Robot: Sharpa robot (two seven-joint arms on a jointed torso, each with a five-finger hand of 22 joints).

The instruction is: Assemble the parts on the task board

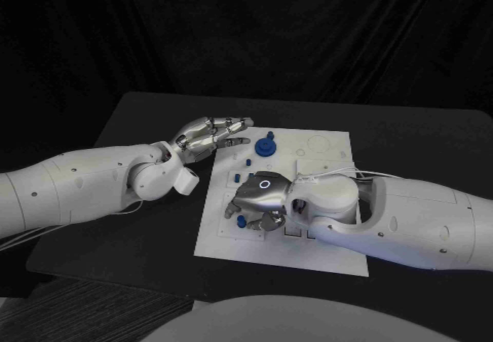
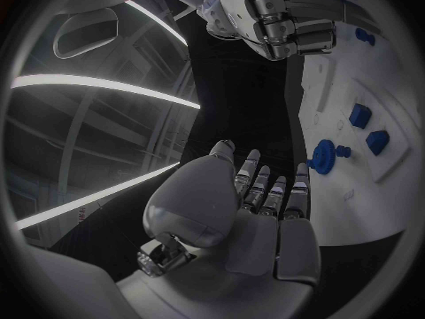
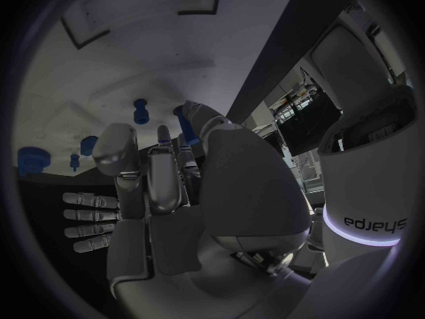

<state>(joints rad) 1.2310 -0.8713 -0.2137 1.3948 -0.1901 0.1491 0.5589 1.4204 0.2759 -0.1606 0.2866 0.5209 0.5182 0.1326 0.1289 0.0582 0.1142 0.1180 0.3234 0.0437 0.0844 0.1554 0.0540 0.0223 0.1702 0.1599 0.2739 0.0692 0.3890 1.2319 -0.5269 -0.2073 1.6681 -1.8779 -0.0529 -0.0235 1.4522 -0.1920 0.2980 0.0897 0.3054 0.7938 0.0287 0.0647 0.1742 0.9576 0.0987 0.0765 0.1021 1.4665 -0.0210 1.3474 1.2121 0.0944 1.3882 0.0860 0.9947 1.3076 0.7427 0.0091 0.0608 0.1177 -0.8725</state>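
Blue parts (image 1: 265,147) on white task board (image 1: 329,249): small, rigid plastic, likely light; pinch by stems.
Right hand (image 1: 257,203), at centre, curls over parts, grasp indeterminable; left hand (image 1: 209,135), 11 o'clock, spread, empty.

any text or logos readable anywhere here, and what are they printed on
"sharpa", seen upside down, on the white wrist housing above a glowing ring, in the right wrist view.
No other text can be read; the task board shows outlines but no legible markings.
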